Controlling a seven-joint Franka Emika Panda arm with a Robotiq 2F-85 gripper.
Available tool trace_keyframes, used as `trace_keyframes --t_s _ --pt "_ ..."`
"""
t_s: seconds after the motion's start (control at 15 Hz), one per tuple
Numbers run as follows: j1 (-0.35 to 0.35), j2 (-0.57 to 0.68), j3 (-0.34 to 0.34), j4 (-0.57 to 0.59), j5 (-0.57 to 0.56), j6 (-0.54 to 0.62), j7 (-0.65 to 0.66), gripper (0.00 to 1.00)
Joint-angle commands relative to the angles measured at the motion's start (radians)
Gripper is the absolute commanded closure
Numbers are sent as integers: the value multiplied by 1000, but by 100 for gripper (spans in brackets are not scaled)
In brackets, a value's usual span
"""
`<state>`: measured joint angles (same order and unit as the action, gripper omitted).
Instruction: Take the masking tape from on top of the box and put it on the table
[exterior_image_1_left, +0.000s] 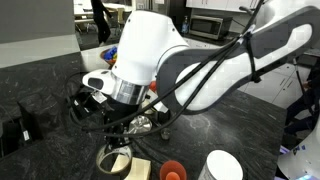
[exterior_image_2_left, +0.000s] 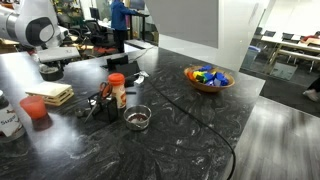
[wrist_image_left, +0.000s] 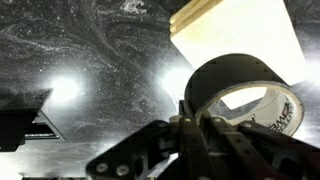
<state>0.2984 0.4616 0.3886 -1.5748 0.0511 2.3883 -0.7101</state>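
The masking tape (wrist_image_left: 243, 92) is a pale ring with a hollow centre. My gripper (wrist_image_left: 192, 115) is shut on its near wall. The pale yellow-beige box (wrist_image_left: 235, 38) lies behind and below the tape in the wrist view. In an exterior view the tape (exterior_image_1_left: 113, 160) hangs under my gripper (exterior_image_1_left: 115, 142), just beside the box (exterior_image_1_left: 137, 168) and low over the black table (exterior_image_1_left: 50, 90). It does not touch the table. In an exterior view my gripper (exterior_image_2_left: 50, 71) is above the box (exterior_image_2_left: 50, 95); the tape is small but can be made out there.
An orange-red cup (exterior_image_1_left: 173, 170) and a white jar (exterior_image_1_left: 222, 165) stand next to the box. A black flat packet (exterior_image_1_left: 15, 132) lies on the other side. Further along are a red-capped bottle (exterior_image_2_left: 118, 92), a silver round bowl (exterior_image_2_left: 137, 117) and a bowl of coloured things (exterior_image_2_left: 208, 78).
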Motion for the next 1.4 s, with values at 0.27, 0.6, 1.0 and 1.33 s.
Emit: trace_keyframes --t_s 0.27,0.6,1.0,1.33 --pt "-57 -187 -29 -111 18 26 80 98" --pt "-47 -403 -93 -314 -83 33 296 98" --pt "-68 -674 -114 -615 -298 -65 711 98" --pt "-83 -829 -86 -760 -322 -256 960 98"
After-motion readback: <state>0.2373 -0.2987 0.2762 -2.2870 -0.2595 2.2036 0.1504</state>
